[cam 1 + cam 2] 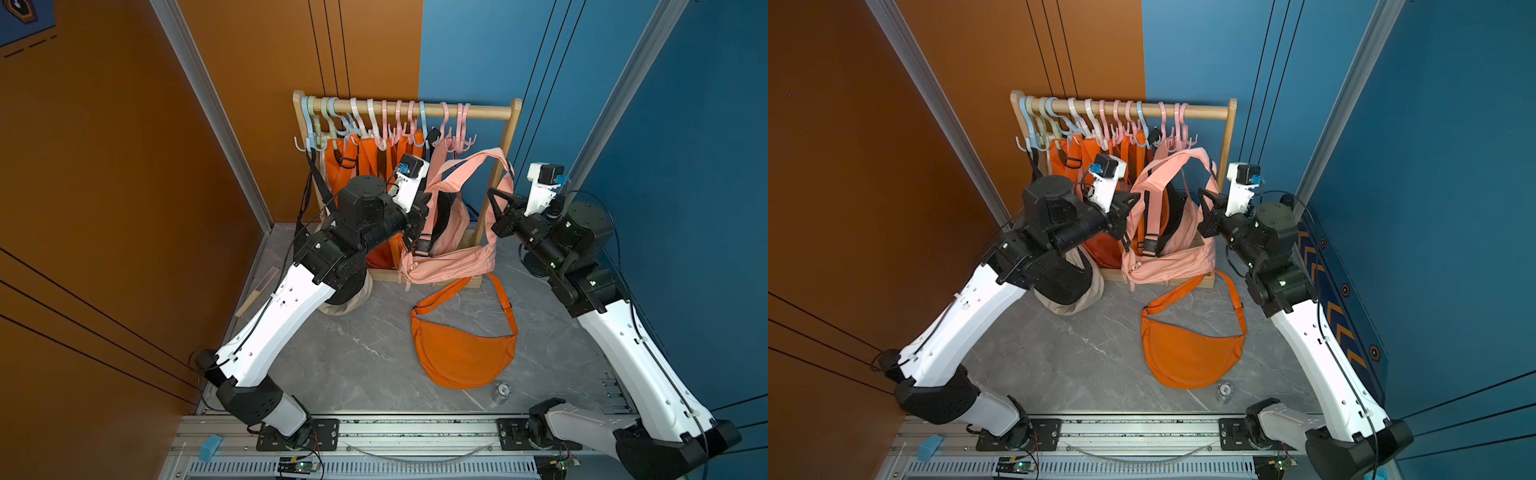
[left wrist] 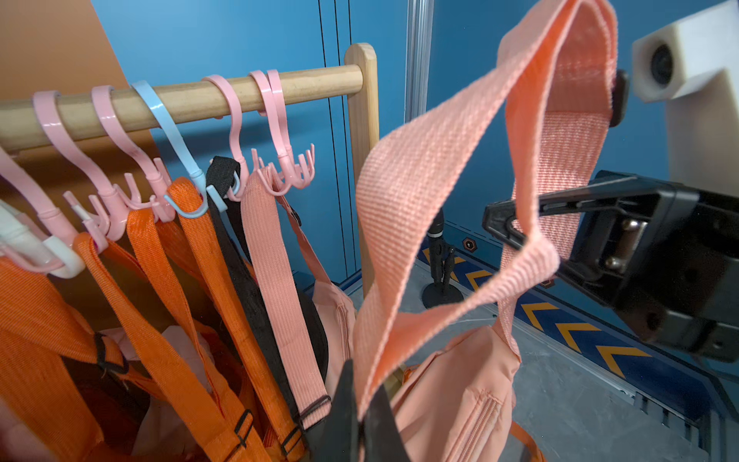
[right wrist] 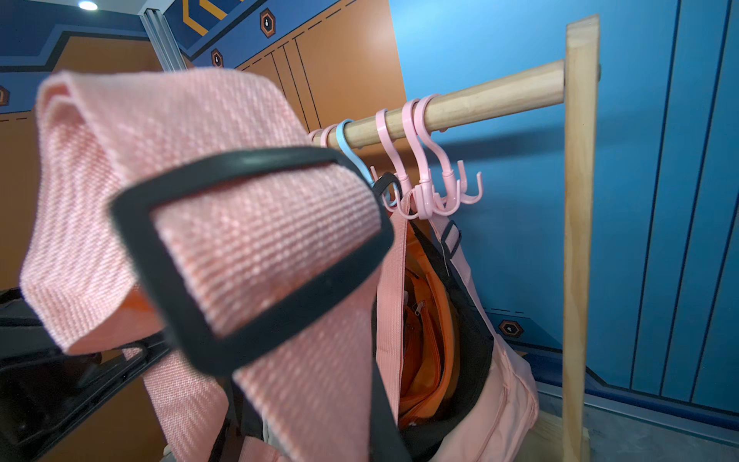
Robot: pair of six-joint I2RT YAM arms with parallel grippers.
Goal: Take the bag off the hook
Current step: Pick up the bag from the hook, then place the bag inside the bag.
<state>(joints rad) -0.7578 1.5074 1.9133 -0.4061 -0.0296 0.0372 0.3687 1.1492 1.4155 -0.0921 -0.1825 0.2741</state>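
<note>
Pink bag (image 1: pixel 449 264) is down low, its body slumped along the foot of the wooden rack (image 1: pixel 509 137) at the back of the table (image 1: pixel 332 353), seen in both top views. Its strap (image 2: pixel 420 192) is up in the air, strung in a loop between the two arms and clear of the rail (image 2: pixel 180 104). The left pincer (image 2: pixel 360 416) is clamped tight on one run of that strap. The right pincer (image 2: pixel 504 234) is pinched shut on the other run. The strap's black slider buckle (image 3: pixel 248 256) fills the right wrist view, draped over that pincer.

Over on the rail, the pair of pink hooks (image 2: pixel 286 176) nearest the post hangs bare. Just beside them another pink strap (image 2: pixel 280 280) hangs from a hook, next to a black strap and a row of orange ones. Out in front, an orange crescent bag (image 1: pixel 461 353) lies flat on the table, well apart from both arms.
</note>
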